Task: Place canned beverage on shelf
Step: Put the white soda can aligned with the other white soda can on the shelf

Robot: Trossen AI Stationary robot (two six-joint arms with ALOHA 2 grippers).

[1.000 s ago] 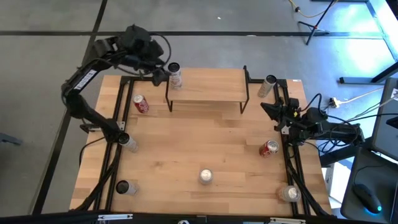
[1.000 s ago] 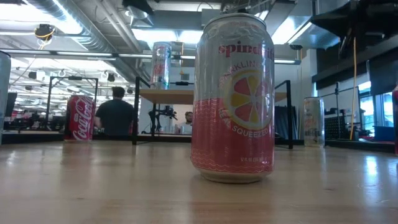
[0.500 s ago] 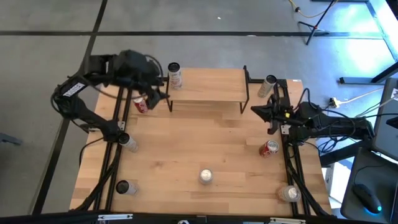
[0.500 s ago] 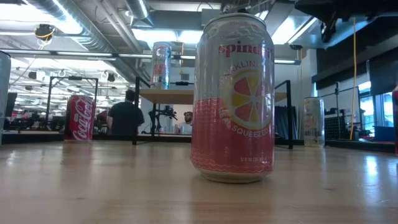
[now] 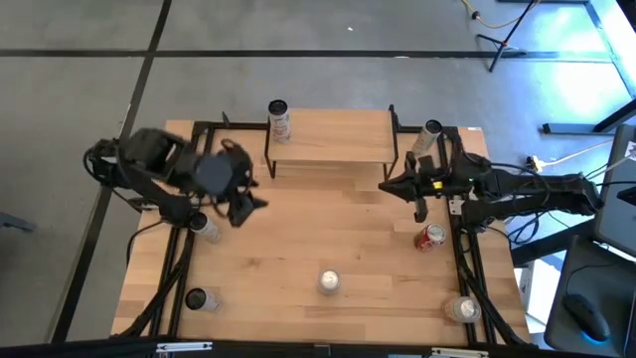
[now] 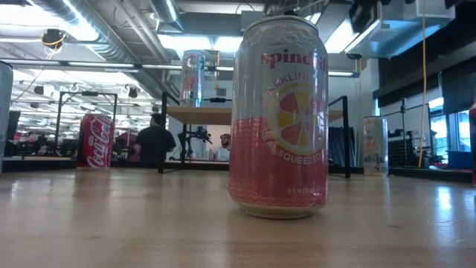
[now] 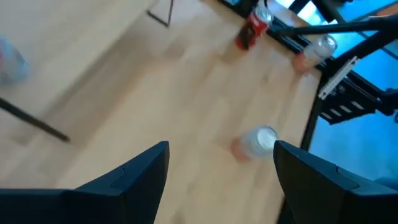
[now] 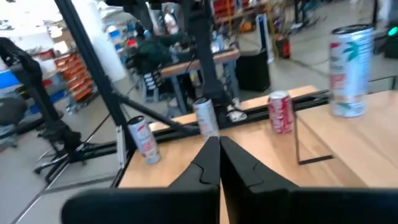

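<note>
Can (image 5: 279, 119): one is set upright on the shelf (image 5: 338, 139), at its left end, upper centre of the high view; in the low view it shows tall and pale on the plank, left of centre.

Left pincer (image 5: 241, 206): found a second ago beside that can, it has since been drawn away to the left-centre of the frame, above the desk (image 5: 328, 239). Its fingers are parted and nothing is held. One placement is judged complete.

Right pincer (image 5: 397, 189): moved leftward from the right edge toward the shelf's right leg; fingers pressed together, nothing held.

Loose cans: red can (image 5: 429, 237) standing at right; silver can (image 5: 431, 134) at upper right; pink can (image 5: 329, 282) at lower centre.

Writing: pink can (image 6: 279, 119) reads "spind…", "SPARKLIN…", "SQUEEZED"; a red can (image 6: 95, 141) at left bears Coca-Cola script.
</note>
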